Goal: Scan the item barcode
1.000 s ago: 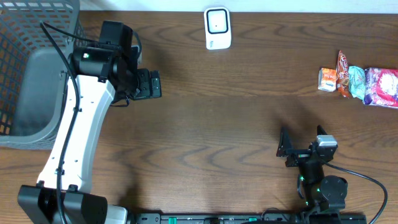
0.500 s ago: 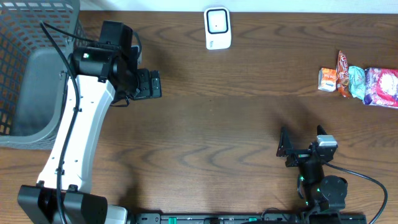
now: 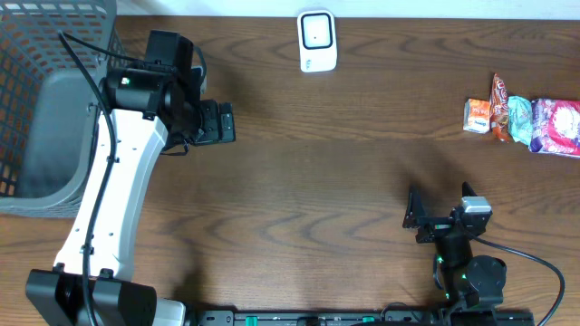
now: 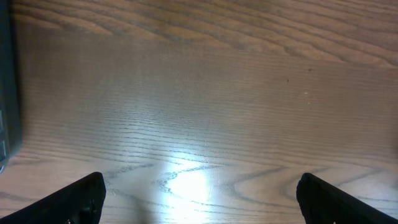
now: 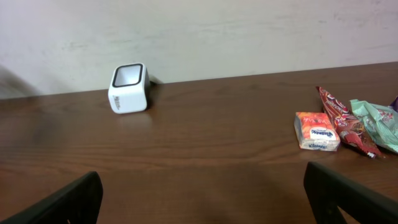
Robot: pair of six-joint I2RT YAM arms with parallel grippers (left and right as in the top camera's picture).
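A white barcode scanner [image 3: 317,41] with a dark window stands at the back middle of the table; the right wrist view shows this scanner [image 5: 129,88] by the wall. The items lie at the right edge: a small orange-white pack [image 3: 478,115] [image 5: 317,130], a red packet [image 3: 499,109] [image 5: 342,121], a teal packet [image 3: 519,118] [image 5: 376,124] and a pink packet [image 3: 555,127]. My left gripper [image 3: 224,123] [image 4: 202,202] hangs open over bare wood left of the scanner. At the front right, far from the items, my right gripper [image 3: 415,215] [image 5: 202,199] is open and holds nothing.
A grey mesh basket [image 3: 36,54] stands at the table's left edge, beside the left arm. A dark grey edge [image 4: 7,93] shows at the left of the left wrist view. A pale wall [image 5: 249,31] runs behind the scanner.
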